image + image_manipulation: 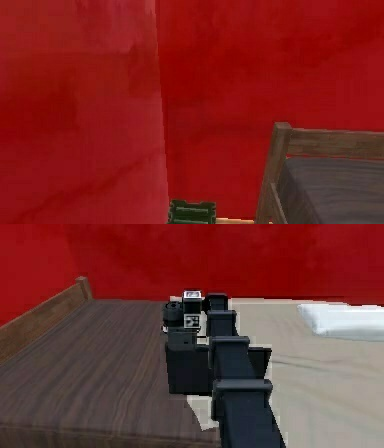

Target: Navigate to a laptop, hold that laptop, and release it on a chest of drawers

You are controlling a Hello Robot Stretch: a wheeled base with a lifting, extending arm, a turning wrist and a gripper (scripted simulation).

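In the arm side view the dark arm reaches out over a bed with a dark brown blanket. At its far end stand two small white marked squares, and left of them the gripper shows as a dark body above the blanket. A dark boxy block sits against the arm's left side lower down; I cannot make out what it is. The bed lies right behind the gripper's far end, so I cannot tell whether it holds anything.
The bed has a wooden end board at the arm side view's left and a white pillow on pale sheets at the right. Red walls stand close ahead in the forward view. The bed's wooden corner shows bottom right, a green object at the bottom.
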